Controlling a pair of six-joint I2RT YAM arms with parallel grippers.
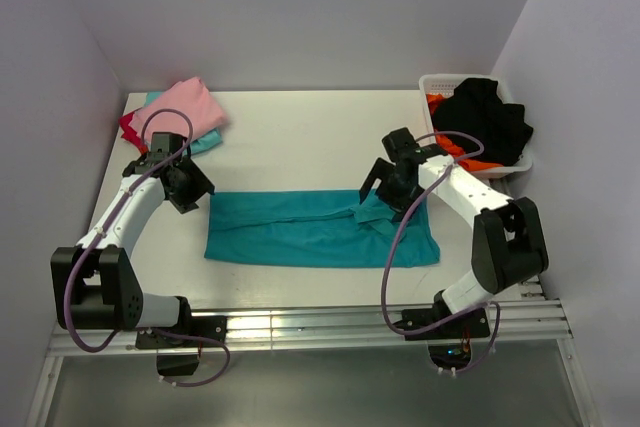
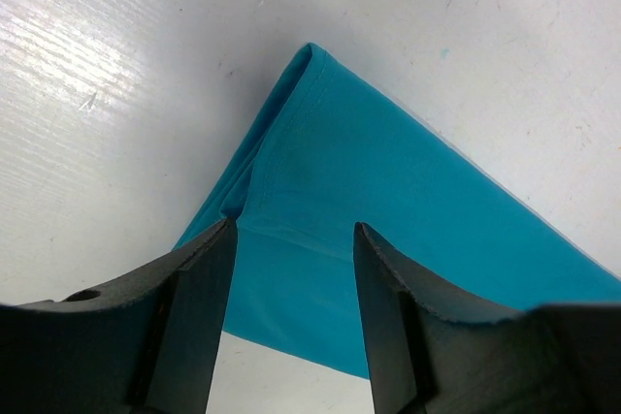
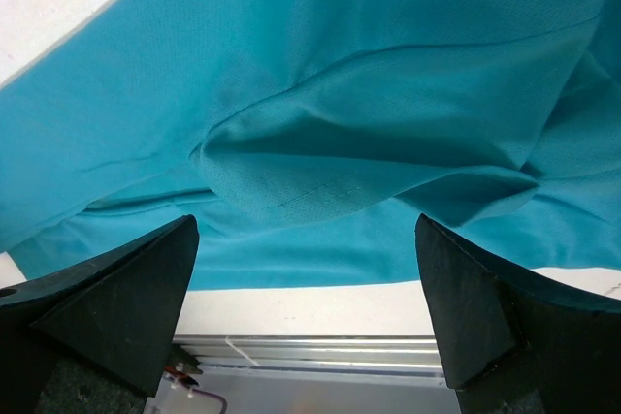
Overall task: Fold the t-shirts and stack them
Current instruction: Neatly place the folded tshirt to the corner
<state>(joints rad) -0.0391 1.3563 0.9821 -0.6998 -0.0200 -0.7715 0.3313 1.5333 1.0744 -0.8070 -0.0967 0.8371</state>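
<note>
A teal t-shirt (image 1: 310, 230) lies folded into a long strip across the middle of the table. My left gripper (image 1: 192, 192) is open and empty, just above the strip's far left corner (image 2: 309, 55). My right gripper (image 1: 380, 190) is open and empty over the rumpled right part of the shirt (image 3: 369, 157). A pile of folded shirts sits at the back left: pink (image 1: 185, 107) on top, red (image 1: 130, 129) and lighter teal (image 1: 207, 141) showing at its edges.
A white mesh basket (image 1: 437, 84) at the back right holds black (image 1: 488, 117) and orange (image 1: 452, 143) clothes. Grey walls close in the left, right and back. A metal rail (image 1: 300, 325) runs along the near edge.
</note>
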